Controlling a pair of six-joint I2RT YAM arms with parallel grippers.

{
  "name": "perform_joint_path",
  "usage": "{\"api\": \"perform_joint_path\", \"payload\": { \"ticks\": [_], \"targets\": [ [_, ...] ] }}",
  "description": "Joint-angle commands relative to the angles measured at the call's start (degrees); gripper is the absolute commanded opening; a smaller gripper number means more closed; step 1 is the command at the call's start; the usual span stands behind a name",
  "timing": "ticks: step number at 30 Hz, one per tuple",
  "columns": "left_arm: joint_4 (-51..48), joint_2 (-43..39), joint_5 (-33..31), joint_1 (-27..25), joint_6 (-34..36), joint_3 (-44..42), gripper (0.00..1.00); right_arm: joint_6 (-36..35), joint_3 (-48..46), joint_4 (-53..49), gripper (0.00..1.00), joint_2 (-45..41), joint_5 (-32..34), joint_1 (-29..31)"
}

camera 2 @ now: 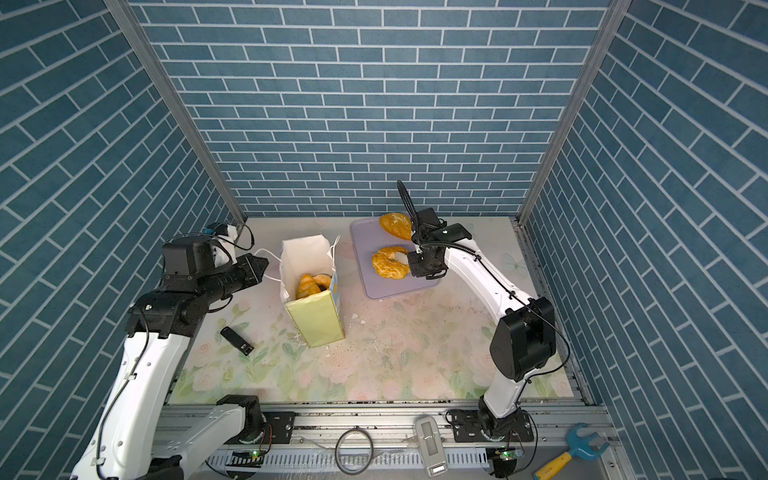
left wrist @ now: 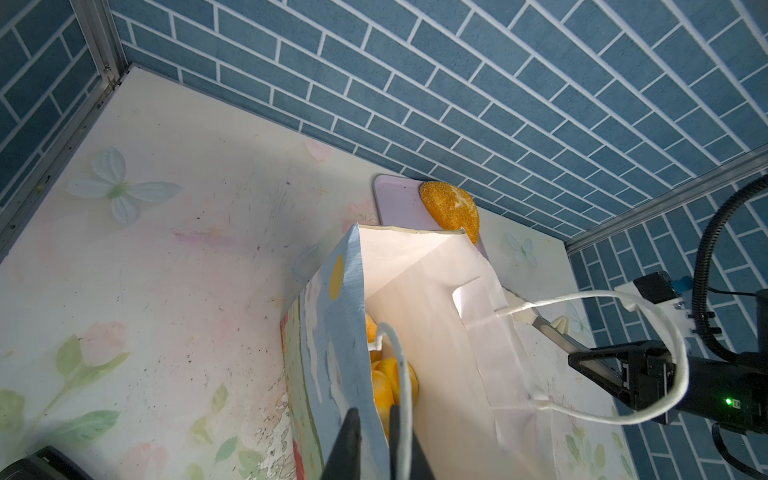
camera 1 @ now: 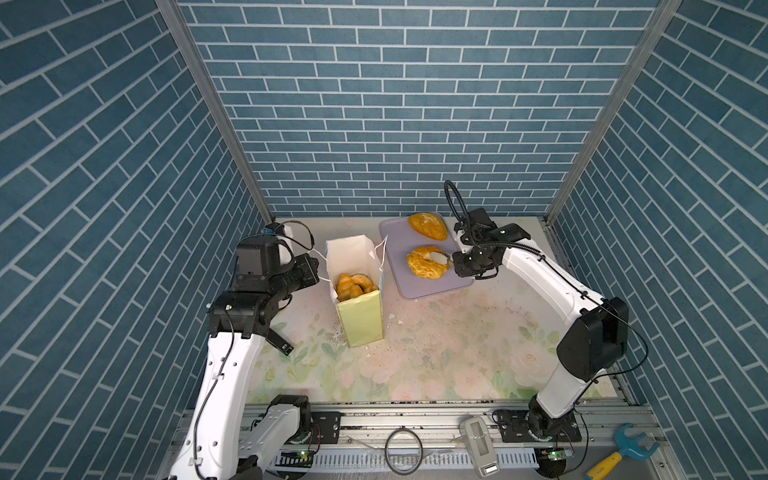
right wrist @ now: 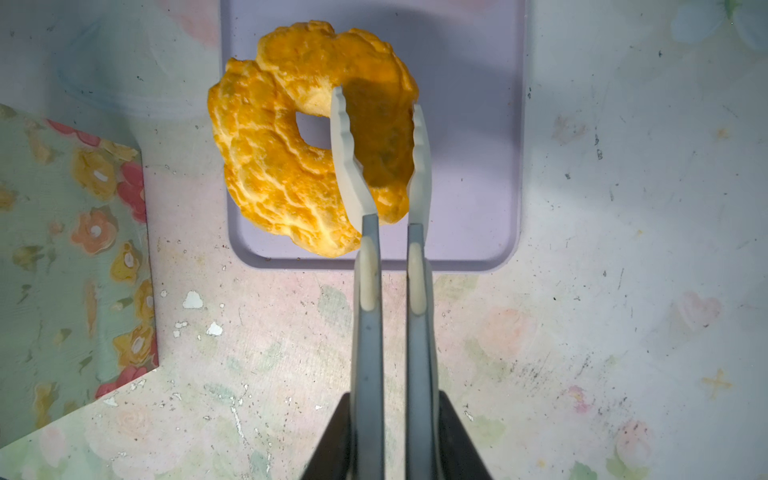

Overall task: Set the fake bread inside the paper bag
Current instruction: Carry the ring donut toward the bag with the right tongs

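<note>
ring bun: glossy golden-orange ring bun [right wrist: 282, 166], cracked crust, pale underside; hanging tilted over the near half of the lavender tray [right wrist: 469, 124]
contact: cannot tell whether its low edge is touching the tray
right hand: right hand [right wrist: 392, 415] is pressing together on grey tongs [right wrist: 368, 332]; the white scalloped tips are pinching the ring's band, one at the hole, one at the outer rim
oval loaf: oval loaf [camera 1: 428, 226], same orange with a sandy crust, is lying on the tray's far end by the counter's far edge
paper bag: paper bag [camera 1: 361, 320] is standing upright with its mouth open, just left of the tray, toward the far middle of the counter [camera 1: 436, 353]
bagged bread: several golden pieces [camera 1: 353, 286] are lying inside, low at the bag's near end
left hand: left hand [left wrist: 376, 449] is hovering by the bag's left rim, fingers nearly together, white cord handle [left wrist: 399, 374] running between them
right wrist only: is showing the bag's pale green face with red and yellow flowers, and the tong grip up close
left wrist only: is showing the bag's light blue face with a yellow dot; the bag is hiding the ring bun
top views: black bar [camera 2: 237, 340] is showing whole in a top view near the counter's left edge; in a top view the left arm is covering part of the bar [camera 1: 282, 345]
</note>
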Motion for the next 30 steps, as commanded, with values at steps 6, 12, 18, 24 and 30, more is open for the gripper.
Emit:
{"api": "perform_joint_path", "payload": {
  "ticks": [6, 12, 18, 24, 30],
  "targets": [
    [-1.02, -0.42, 0.14, -0.29, -0.36, -0.73, 0.16, -1.49, 5.09, 1.33, 0.19, -8.99, 2.6, 1.99],
    [-1.2, -1.18, -0.1, -0.38, -0.7, -0.68, 0.16, -5.32, 15.59, -2.08, 0.19, -11.13, 6.41, 6.66],
    [-1.32, -2.03, -0.12, -0.38, -1.21, -0.93, 0.16, -12.22, 24.64, -0.61, 0.19, -10.51, 8.36, 14.57],
    [-1.36, -3.28, -0.95, -0.38, -1.81, -1.37, 0.16, -17.92, 31.19, -0.87, 0.19, -7.53, 9.88, 21.75],
    [-1.72, -3.94, -1.01, -0.38, -2.0, -1.57, 0.16, -24.18, 34.27, -3.24, 0.19, -4.02, 17.07, 29.79]
  ]
}}
